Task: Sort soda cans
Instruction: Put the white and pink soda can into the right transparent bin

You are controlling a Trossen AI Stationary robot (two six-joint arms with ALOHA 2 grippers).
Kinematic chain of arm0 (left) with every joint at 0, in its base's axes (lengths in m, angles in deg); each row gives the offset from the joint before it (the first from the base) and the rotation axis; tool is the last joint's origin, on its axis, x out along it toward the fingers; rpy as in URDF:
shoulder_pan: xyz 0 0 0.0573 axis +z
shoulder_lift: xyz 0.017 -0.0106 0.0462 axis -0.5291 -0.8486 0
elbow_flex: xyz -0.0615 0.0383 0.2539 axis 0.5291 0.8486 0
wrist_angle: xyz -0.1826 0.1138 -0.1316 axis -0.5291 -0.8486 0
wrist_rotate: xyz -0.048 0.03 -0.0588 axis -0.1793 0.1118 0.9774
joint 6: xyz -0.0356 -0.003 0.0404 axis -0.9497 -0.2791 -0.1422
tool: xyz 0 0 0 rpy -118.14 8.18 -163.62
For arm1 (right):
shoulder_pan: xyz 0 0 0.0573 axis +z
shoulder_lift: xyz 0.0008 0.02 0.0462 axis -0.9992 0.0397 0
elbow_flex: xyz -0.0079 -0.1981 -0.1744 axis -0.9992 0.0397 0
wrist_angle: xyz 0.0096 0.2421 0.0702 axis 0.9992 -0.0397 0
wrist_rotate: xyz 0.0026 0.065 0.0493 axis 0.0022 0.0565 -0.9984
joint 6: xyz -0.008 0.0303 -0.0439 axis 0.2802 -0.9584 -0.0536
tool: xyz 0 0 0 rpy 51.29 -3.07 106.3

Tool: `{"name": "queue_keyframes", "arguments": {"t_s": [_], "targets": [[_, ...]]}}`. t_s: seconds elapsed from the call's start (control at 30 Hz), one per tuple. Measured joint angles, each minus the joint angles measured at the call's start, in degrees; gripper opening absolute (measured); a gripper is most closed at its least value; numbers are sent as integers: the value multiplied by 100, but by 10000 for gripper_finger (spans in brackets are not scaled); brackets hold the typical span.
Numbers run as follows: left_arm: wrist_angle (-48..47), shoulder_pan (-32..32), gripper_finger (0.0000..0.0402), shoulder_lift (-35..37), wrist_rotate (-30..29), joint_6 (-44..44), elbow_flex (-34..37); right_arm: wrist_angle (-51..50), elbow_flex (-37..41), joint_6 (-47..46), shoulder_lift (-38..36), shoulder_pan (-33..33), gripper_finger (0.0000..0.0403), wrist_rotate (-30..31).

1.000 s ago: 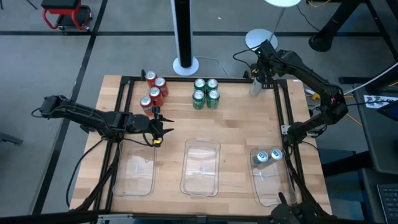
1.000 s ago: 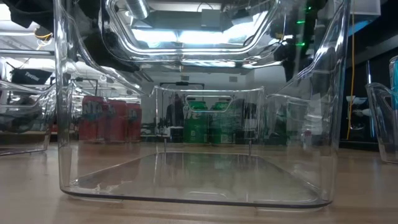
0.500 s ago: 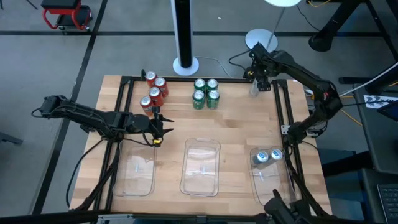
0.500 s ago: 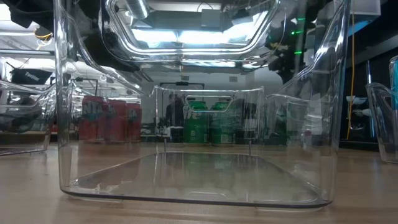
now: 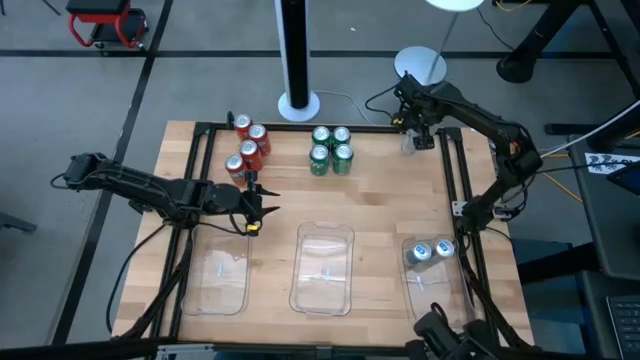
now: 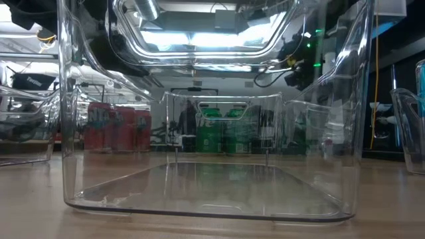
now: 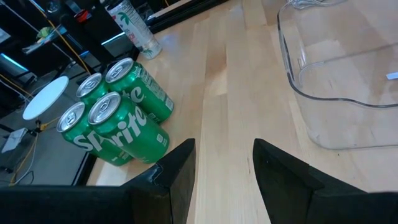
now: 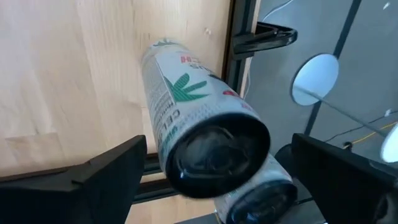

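Green cans (image 7: 118,118) reading "Sprite" — four — are standing at the table's (image 5: 380,190) far edge, just beside four red cans (image 5: 248,145). Two silver cans (image 5: 430,250) are standing in the right tray (image 5: 425,295); two white ones (image 8: 199,124) are sitting at the far right corner, between the right gripper's (image 5: 418,125) wide-spread fingers. Left gripper (image 5: 262,210) is hovering narrowly parted, empty — over pale wood.

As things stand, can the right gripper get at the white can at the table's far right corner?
Probably yes: the right gripper hangs open directly over the white can, nothing between them.
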Motion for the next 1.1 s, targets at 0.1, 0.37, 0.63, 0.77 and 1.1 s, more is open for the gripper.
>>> {"name": "queue_keyframes", "arguments": {"t_s": [0.1,0.37,0.63,0.77,1.1], "targets": [[24,0,153,0,2,-1,0,-7,0,-38,151,0,399,0],[36,-1,153,0,2,46,0,-68,0,124,264,42,399,-158],[149,-1,153,0,2,57,0,-53,0,136,264,51,399,65],[145,1,153,0,2,44,0,-63,0,86,264,16,399,63],[121,-1,153,0,2,42,0,40,446,14,427,7,399,-10]]}}
